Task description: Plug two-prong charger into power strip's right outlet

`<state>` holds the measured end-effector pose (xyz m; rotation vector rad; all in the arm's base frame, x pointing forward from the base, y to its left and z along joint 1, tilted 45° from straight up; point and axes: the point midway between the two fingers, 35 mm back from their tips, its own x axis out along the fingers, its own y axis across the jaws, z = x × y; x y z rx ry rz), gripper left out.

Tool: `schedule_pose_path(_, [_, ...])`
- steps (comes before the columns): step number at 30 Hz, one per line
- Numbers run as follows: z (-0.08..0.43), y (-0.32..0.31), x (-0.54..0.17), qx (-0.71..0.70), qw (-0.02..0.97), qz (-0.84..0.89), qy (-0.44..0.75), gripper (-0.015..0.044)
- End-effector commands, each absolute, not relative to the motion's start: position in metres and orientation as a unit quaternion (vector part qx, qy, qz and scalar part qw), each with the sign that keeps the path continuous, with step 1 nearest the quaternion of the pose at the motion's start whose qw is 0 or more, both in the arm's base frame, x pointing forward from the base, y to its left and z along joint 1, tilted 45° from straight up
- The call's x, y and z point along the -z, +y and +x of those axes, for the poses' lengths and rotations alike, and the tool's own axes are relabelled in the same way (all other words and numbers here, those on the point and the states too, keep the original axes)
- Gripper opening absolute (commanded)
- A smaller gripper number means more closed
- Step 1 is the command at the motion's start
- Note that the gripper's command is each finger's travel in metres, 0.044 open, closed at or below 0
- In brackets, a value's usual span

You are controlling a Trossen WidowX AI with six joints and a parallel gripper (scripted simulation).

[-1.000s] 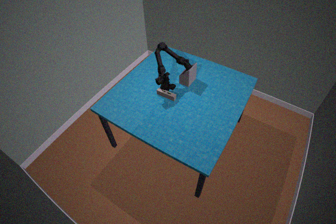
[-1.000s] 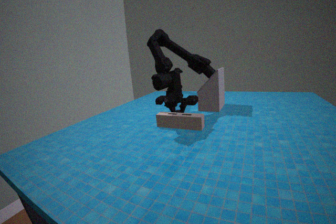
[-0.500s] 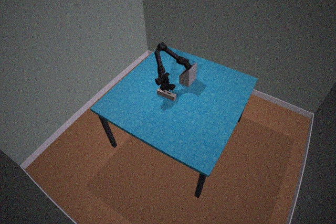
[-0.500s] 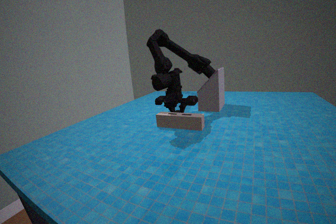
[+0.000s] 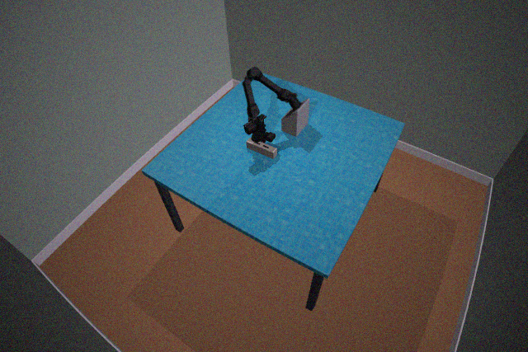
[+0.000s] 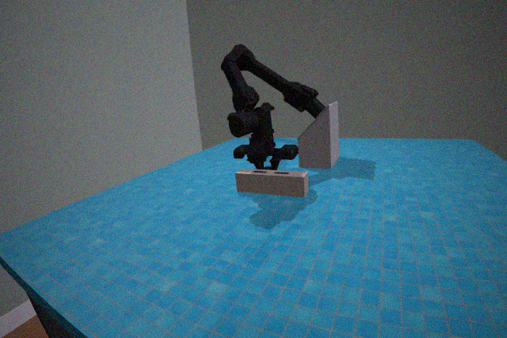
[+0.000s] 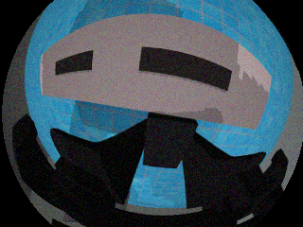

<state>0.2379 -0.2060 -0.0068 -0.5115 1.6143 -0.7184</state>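
Note:
The power strip [image 5: 260, 150] [image 6: 270, 184] [image 7: 115, 68] is a long pale block with two dark outlet slots on its face. In the wrist view the right slot [image 7: 185, 67] looks longer than the left slot [image 7: 74, 62]. My gripper [image 5: 257, 141] [image 6: 267, 167] [image 7: 165, 126] is shut on the black charger [image 7: 169, 144]. It is low, at the strip's far side in the exterior view. In the wrist view the charger's front end overlaps the strip's lower edge, below the left part of the right slot, and both slots show uncovered. The prongs are not visible; I cannot tell whether the charger touches the strip.
A pale wedge-shaped block [image 5: 302, 119] [image 6: 321, 146] stands beside the arm's base on the blue tiled table [image 5: 298, 194] [image 6: 286, 264]. The arm arches above the table from there. Shadows of the arm fall around the strip. Walls stand behind the table.

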Motion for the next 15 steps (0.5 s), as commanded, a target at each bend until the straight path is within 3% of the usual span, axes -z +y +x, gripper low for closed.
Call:
schedule_pose_path(1, [0.2409,-0.2069,0.0054,0.314,0.608,-0.221,0.695,0.0000])
schedule_pose_path(15, [0.2461,-0.2077,0.0054,0.314,0.608,-0.221,0.695,0.0000])
